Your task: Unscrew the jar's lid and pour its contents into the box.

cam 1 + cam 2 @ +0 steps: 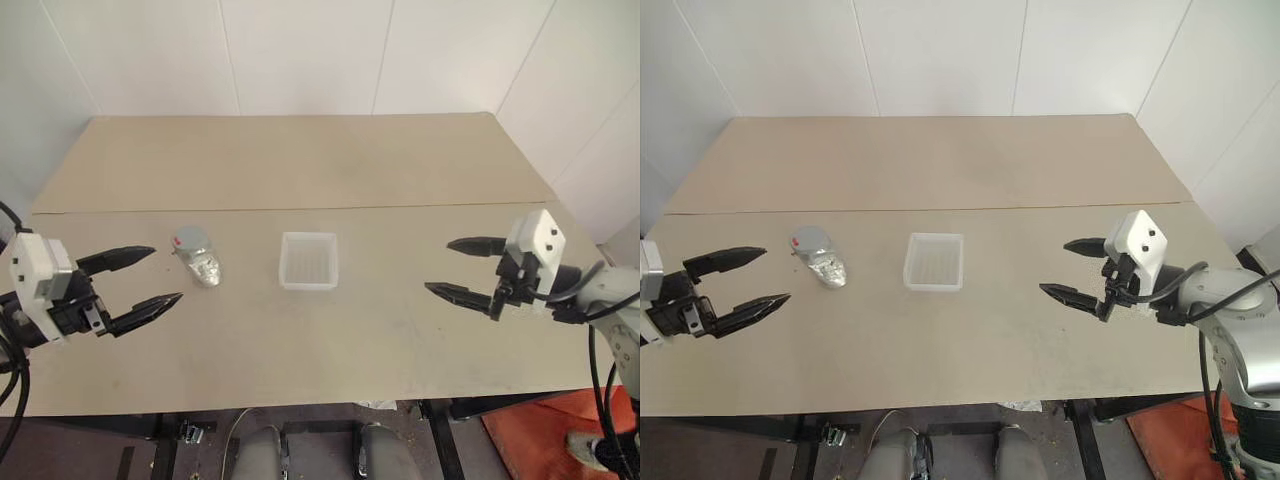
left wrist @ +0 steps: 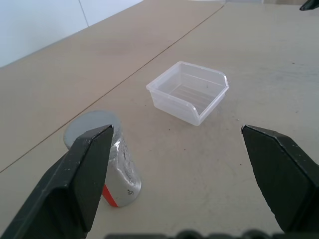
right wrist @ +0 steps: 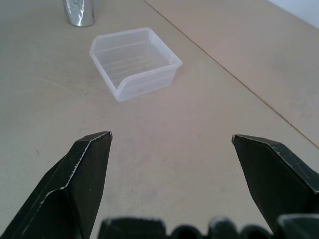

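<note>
Jar (image 1: pixel 203 260) stands on the counter (image 1: pixel 300 170) with the lid (image 1: pixel 190 240) screwed on, its red mark showing at the rim. It sits upright on its base, its long axis vertical and its top leaning a little away from the robot in the head views. It lies just ahead of the left gripper (image 1: pixel 143 277), a little toward the middle of the counter, so the left arm is plainly the nearer one. The right gripper (image 1: pixel 464 267) hangs well apart on the far side of the box (image 1: pixel 309 260), which stands between the two arms, beside the jar but not touching it. Both sets of fingers are spread wide and hold nothing. Judging from this, the left arm should take the jar's body, leaving the lid to the right.
</note>
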Action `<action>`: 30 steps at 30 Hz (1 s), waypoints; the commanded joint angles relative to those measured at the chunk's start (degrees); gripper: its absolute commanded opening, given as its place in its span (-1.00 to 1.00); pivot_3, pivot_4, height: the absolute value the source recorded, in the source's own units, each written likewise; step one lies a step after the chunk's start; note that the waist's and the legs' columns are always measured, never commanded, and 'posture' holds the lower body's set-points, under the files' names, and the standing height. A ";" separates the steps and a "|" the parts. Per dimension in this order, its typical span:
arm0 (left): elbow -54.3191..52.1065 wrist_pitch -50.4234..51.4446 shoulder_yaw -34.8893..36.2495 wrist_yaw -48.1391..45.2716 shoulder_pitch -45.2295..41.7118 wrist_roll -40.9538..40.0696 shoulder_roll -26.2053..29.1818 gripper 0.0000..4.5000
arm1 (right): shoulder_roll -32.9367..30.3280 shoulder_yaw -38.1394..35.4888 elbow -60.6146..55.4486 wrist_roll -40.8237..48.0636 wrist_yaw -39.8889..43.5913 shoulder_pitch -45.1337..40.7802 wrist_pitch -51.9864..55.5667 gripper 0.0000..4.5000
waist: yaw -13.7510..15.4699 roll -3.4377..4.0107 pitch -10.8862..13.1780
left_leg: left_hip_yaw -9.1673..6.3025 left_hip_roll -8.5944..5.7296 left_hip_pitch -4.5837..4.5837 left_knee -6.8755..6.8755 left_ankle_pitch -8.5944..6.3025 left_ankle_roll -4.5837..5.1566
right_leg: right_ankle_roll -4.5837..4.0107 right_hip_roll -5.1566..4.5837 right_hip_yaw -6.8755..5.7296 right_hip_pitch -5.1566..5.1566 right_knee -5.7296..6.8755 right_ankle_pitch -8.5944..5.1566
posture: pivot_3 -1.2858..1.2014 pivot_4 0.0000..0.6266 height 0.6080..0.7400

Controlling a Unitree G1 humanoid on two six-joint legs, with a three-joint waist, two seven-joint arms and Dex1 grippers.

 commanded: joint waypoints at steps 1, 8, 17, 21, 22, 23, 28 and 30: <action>-1.38 -1.32 0.70 0.69 0.31 -0.05 -0.70 0.98 | 0.94 1.20 -1.60 -0.31 -1.19 -1.14 -1.46 1.00 | 0.00 0.00 0.00 | 0.00 0.00 0.00 0.01 0.00 0.00 | 0.00 0.00 0.00 0.00 0.00 0.00 | 0.03 -0.52 1.00; -5.24 -0.10 5.40 4.52 5.45 -1.01 -3.93 0.98 | 3.76 6.05 -0.79 -1.73 -2.90 -6.37 -1.22 1.00 | -0.49 0.00 0.00 | -0.06 0.02 0.00 0.01 0.00 0.00 | -0.01 -0.01 0.03 -0.03 0.02 0.01 | 0.03 -0.52 1.00; 1.84 -3.86 3.67 6.68 5.75 2.86 -6.10 0.98 | 5.27 11.09 -1.44 -0.87 -0.36 -11.44 -0.54 1.00 | 0.37 0.00 0.00 | -0.04 -0.01 0.01 0.04 0.01 -0.02 | -0.19 -0.01 -0.03 0.01 0.04 -0.09 | 0.03 -0.52 1.00; 11.95 -7.05 -1.83 2.54 -0.94 6.05 -3.36 0.98 | 5.26 11.77 -2.52 -0.78 -0.79 -12.38 0.19 1.00 | 0.77 -0.01 0.00 | -0.02 -0.02 0.01 0.05 0.02 -0.03 | -0.21 -0.01 -0.06 0.01 0.04 -0.09 | 0.03 -0.52 1.00; 14.14 -7.75 -3.26 2.06 -2.92 6.72 -3.16 0.98 | 5.30 11.71 -2.70 -0.83 -1.10 -12.53 0.31 1.00 | 0.76 -0.01 0.00 | -0.01 -0.03 0.01 0.04 0.02 -0.02 | -0.17 -0.03 -0.06 0.02 0.04 -0.07 | 0.03 -0.52 1.00; 16.10 -7.98 -4.65 1.87 -5.14 7.13 -3.09 0.98 | 5.35 11.51 -2.85 -0.72 -1.38 -12.64 0.43 1.00 | 0.80 -0.01 0.00 | 0.01 -0.03 -0.04 0.03 0.00 0.00 | -0.10 -0.03 -0.05 -0.01 -0.01 -0.03 | 0.03 -0.52 1.00; 25.03 -10.22 -10.54 -1.21 -14.46 9.19 -3.13 0.98 | 5.40 10.60 -4.33 0.01 -2.46 -12.05 0.81 1.00 | 0.87 -0.02 0.00 | 0.00 -0.02 -0.15 0.01 0.00 0.00 | -0.02 -0.01 -0.11 -0.07 -0.01 0.03 | 0.03 -0.52 1.00; 28.34 -11.53 -13.09 -2.17 -18.21 10.50 -3.45 0.98 | 5.34 10.27 -4.95 0.20 -2.68 -11.69 0.74 1.00 | 0.88 -0.02 0.00 | 0.00 -0.03 -0.15 0.02 0.00 0.00 | -0.02 0.00 -0.13 -0.07 0.00 0.03 | 0.03 -0.52 1.00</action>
